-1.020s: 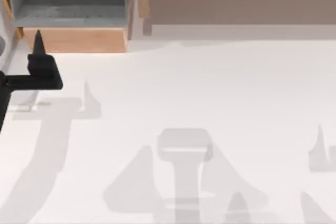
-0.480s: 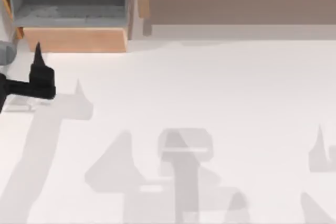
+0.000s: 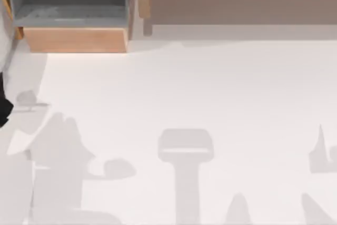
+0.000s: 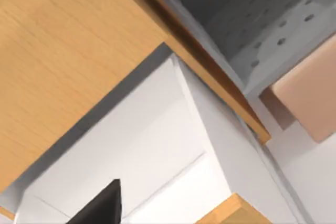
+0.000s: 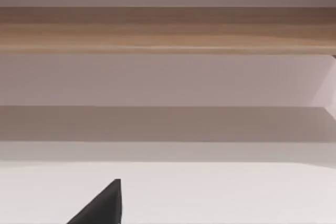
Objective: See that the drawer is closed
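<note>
At the left edge of the top view, the drawer [image 3: 73, 22] stands pulled out of its housing, so it is not closed. The light tan wood front panel [image 3: 75, 40] of a separate compartment at the top left faces the table's open middle, and behind the panel the grey inner walls and grey speckled floor [image 3: 71, 15] lie open to the camera. To the compartment's right, across a narrow gap, a much wider wooden cabinet [image 3: 239, 1] runs along the far edge to the right side of the view, with a long tan-grey panel under a wooden top strip. The white table [image 3: 210, 93] spreads in front of both, bare apart from soft grey shadows.

At the left edge of the top view, a small dark part of my left arm [image 3: 4, 106] pokes in, level with the table's middle and close by the drawer front. From the left wrist view, the drawer's white inside [image 4: 68, 51] looms close and tilted, with the compartment's grey perforated inner wall [image 4: 278, 30] beyond it, and a single black fingertip [image 4: 102, 205] of the left gripper shows at the picture's edge. I cannot tell how wide that gripper stands, nor see anything in its hold.

From the right wrist view, the wide cabinet's wooden strip [image 5: 168, 30] and pale panel lie straight ahead, with one black fingertip [image 5: 102, 205] of the right gripper in front; its spread cannot be told either.
</note>
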Robot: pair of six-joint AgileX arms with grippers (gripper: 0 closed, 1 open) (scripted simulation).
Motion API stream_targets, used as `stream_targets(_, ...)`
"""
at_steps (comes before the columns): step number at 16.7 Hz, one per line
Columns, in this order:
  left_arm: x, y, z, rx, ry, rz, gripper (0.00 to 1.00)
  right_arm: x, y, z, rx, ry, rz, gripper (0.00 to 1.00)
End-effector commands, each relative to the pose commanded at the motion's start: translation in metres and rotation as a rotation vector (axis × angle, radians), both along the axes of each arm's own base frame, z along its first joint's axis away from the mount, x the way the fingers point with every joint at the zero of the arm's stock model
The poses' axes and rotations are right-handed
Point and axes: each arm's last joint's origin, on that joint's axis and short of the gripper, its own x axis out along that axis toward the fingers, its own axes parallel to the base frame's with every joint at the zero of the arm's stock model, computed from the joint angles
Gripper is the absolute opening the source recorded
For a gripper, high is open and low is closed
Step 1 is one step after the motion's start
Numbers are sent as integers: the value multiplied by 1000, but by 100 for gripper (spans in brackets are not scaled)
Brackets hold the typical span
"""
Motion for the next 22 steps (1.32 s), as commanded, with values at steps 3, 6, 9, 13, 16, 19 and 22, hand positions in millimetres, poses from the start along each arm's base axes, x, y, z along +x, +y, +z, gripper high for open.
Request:
stream_targets(3, -2, 39, -19, 221, -20, -24, 100, 0, 0, 0, 0, 0, 0, 100)
stream_targets(6, -6, 74, -33, 443, -67, -36, 100, 0, 0, 0, 0, 0, 0, 100)
stream_targets(9, -10, 102, -41, 645, -122, -36, 100, 0, 0, 0, 0, 0, 0, 100)
stream_targets(13, -10, 121, -45, 807, -173, -32, 100, 0, 0, 0, 0, 0, 0, 100)
stream_targets(16, -10, 122, -45, 815, -176, -32, 100, 0, 0, 0, 0, 0, 0, 100)
stream_targets(19, -9, 120, -44, 813, -176, -34, 100, 0, 0, 0, 0, 0, 0, 100)
stream_targets(22, 5, 121, -44, 816, -177, -32, 100, 0, 0, 0, 0, 0, 0, 100)
